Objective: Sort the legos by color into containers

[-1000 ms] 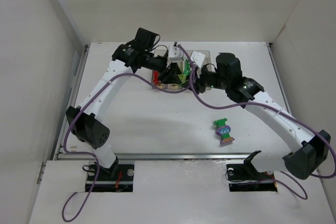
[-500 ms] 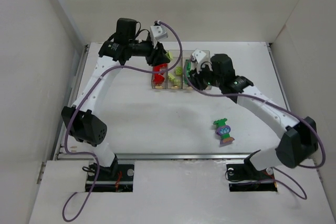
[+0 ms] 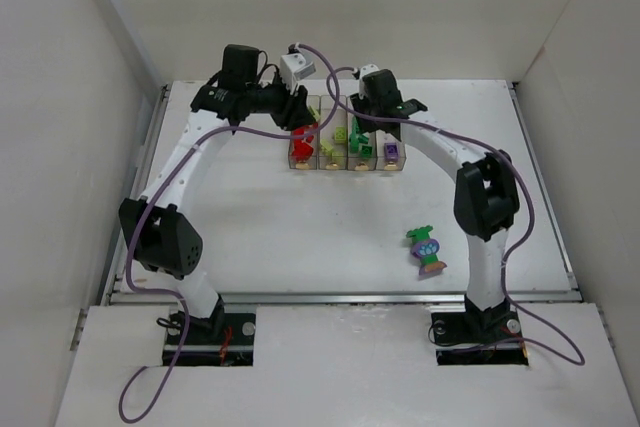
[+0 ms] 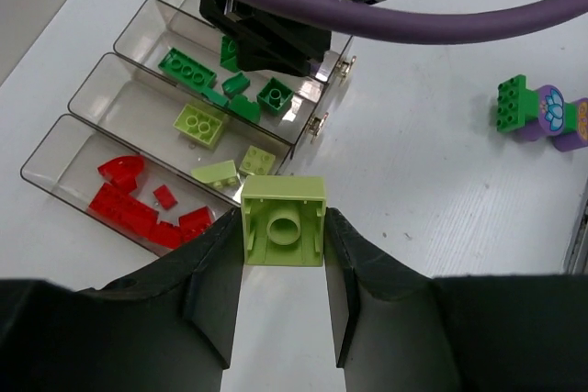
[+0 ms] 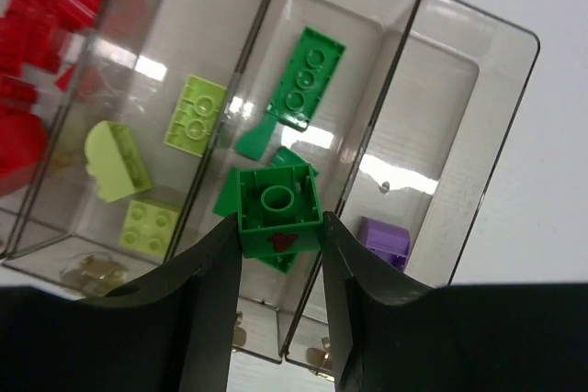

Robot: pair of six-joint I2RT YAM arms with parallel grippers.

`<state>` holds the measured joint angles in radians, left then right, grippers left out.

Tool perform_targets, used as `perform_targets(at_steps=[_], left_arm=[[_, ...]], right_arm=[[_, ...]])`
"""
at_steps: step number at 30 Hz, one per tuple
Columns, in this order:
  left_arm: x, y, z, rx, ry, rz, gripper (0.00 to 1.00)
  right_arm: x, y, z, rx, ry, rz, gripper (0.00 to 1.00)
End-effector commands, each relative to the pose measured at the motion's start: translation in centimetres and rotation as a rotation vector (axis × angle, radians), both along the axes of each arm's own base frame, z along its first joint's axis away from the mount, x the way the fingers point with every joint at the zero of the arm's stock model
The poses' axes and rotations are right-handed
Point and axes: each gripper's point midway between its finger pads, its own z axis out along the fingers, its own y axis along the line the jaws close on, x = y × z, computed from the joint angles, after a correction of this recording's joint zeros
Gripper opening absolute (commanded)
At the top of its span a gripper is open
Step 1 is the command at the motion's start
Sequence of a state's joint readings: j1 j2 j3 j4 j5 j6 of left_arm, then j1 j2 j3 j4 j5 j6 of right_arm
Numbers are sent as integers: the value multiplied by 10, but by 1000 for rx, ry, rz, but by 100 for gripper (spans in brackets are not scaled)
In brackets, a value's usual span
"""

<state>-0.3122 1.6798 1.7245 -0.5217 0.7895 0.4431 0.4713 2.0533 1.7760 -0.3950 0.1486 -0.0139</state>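
Top external: both arms [image 3: 180,162] stretch toward the bins [image 5: 441,107] (left gripper [image 4: 282,227] clamps lime brick [image 4: 283,238], right gripper [image 5: 280,231] green brick [image 5: 278,207]).

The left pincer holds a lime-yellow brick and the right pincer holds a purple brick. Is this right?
Not quite. The right pincer holds a green brick, not a purple one; the right wrist view shows this plainly. The rest stands: the left pincer holds a lime-yellow brick.
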Motion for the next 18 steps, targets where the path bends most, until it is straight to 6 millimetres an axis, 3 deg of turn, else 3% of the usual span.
perform_targets(at_steps=[1, 3, 5, 6, 10, 12, 13, 15, 18], left_arm=[[4, 1, 12, -26, -21, 36, 0], [13, 1, -1, -20, 26, 70, 0], [18, -2, -7, -28, 42, 78, 0], [23, -4, -6, -39, 35, 83, 0], [46, -11, -23, -55, 80, 149, 3], [57, -17, -21, -64, 79, 176, 6], [66, -23, -30, -56, 82, 192, 6], [74, -27, -36, -53, 86, 212, 6], [84, -40, -51, -58, 98, 223, 6]], right_arm=[[14, -5, 36, 38, -86, -90, 16], [16, -9, 31, 38, -82, -135, 21], [21, -12, 26, 59, -83, -160, 32], [22, -14, 25, 73, -75, -148, 49], [22, -3, 19, 120, -54, -87, 80], [21, -1, 25, 131, -60, -78, 84], [21, -7, 18, 130, -45, -95, 85], [18, -10, 30, 160, -57, -90, 86], [21, -29, 43, 201, -73, -146, 86]])
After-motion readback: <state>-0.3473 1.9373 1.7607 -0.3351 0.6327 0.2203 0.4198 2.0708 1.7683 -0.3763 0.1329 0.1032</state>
